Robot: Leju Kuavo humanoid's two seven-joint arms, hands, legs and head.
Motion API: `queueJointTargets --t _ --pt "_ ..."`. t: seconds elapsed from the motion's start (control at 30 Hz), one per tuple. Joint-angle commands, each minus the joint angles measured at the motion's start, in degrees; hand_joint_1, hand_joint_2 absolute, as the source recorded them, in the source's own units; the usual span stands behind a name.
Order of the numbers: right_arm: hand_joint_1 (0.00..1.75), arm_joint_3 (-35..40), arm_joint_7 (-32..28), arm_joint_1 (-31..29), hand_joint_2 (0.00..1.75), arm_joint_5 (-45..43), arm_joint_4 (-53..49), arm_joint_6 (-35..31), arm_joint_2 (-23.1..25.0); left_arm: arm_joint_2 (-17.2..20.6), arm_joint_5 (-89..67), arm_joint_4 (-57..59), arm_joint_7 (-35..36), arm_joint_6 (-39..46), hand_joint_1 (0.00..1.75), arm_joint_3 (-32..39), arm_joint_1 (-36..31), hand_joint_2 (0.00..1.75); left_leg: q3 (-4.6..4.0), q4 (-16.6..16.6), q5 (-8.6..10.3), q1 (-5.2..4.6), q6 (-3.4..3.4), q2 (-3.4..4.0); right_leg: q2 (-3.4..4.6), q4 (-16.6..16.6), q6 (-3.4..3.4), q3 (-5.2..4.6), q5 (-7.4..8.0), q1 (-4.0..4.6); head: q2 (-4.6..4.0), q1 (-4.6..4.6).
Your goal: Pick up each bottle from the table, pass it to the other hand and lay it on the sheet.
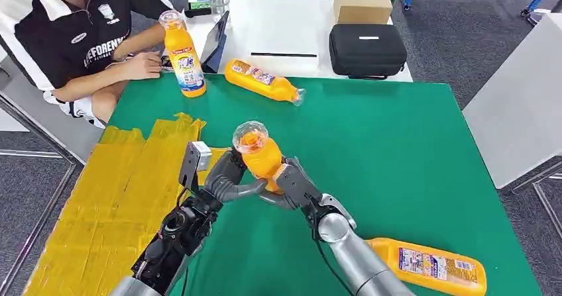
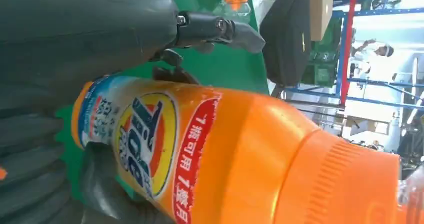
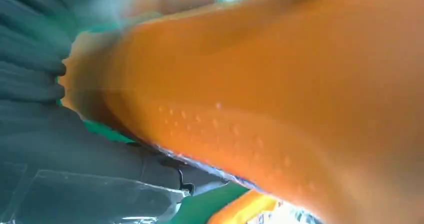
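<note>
We see both robot hands meeting over the middle of the green bench (image 1: 397, 130), with one orange bottle (image 1: 260, 155) between them. The left robot hand (image 1: 225, 177) is open beside the bottle's lower body on the left, and the right robot hand (image 1: 291, 185) closes on it from the right, so only the right hand grips it. The bottle stands nearly upright above the bench surface, its long axis close to vertical and its clear cap up, toward the head camera. In the left wrist view the bottle (image 2: 240, 154) shows its label and ribbed orange neck, with the grey thumb (image 2: 90, 23) beside it. The right wrist view is blurred, with the orange bottle body (image 3: 280, 98) close against that hand. Left of the hands lies the yellow sheet (image 1: 112, 197). At the far edge a second bottle (image 1: 184, 54) stands upright and a third bottle (image 1: 264, 81) lies on its side, cap pointing right. A fourth bottle (image 1: 431, 266) lies near the right arm, its long axis running left to right. A seated person (image 1: 73, 31) is at the far left.
</note>
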Motion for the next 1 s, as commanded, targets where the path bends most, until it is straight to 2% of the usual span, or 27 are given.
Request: queueJointTargets --t 0.03,0.4,0.43,0.47,0.5,0.53,1.0 --pt "1.75 3.7 0.4 -1.1 1.75 -0.4 3.9 1.1 0.3 0.3 0.1 1.4 -0.7 2.2 0.00 -0.2 -1.7 1.75 0.35 0.0 -0.18 0.09 -0.21 0.03 -0.06 0.0 -0.06 0.35 -0.16 0.09 0.00 0.00" --pt "1.75 4.2 0.5 -0.4 1.75 -0.4 4.2 1.6 0.0 0.0 -1.9 -1.0 -2.1 4.5 0.00 -1.6 -0.5 1.75 0.14 0.0 -0.06 0.04 -0.12 -0.04 -0.09 0.0 -0.03 0.16 -0.07 0.04 0.00 0.00" --pt "1.75 4.2 0.5 -0.3 1.75 -0.5 4.0 1.5 0.0 0.0 -2.0 -1.3 -2.2 4.7 0.00 -1.7 -0.3 1.75 0.46 0.0 -0.26 0.11 -0.28 -0.05 -0.18 0.0 -0.07 0.49 -0.27 0.12 0.00 0.00" --pt "1.75 4.4 0.5 -0.2 1.75 -0.5 3.8 1.6 -0.2 0.1 -2.0 -2.2 -2.3 4.7 0.07 -2.0 0.0 1.75 0.33 0.0 -0.18 0.10 -0.21 -0.05 -0.14 0.0 -0.05 0.36 -0.18 0.10 0.00 0.00" --pt "1.75 4.6 0.5 -0.5 1.75 -0.5 3.8 1.7 -0.3 0.0 -1.4 -3.1 -2.7 5.0 1.55 -1.7 0.4 1.75 0.20 0.0 -0.09 0.05 -0.14 -0.05 -0.12 0.0 -0.03 0.22 -0.11 0.05 0.00 0.00" --pt "1.75 4.9 0.5 -1.0 1.75 -0.9 4.0 1.9 -0.3 0.2 -0.7 -3.8 -2.6 5.3 1.75 -1.9 0.5 1.75 0.27 0.0 -0.15 0.09 -0.18 -0.05 -0.13 0.0 -0.04 0.30 -0.15 0.09 0.00 0.00" --pt "1.75 5.0 0.3 -0.9 1.75 -3.0 3.6 0.3 -1.0 0.0 2.5 -1.5 -2.4 4.8 1.75 -4.0 -1.2 1.75 0.24 0.0 -0.11 0.05 -0.17 -0.12 -0.20 0.0 -0.03 0.27 -0.15 0.06 0.00 -0.02"
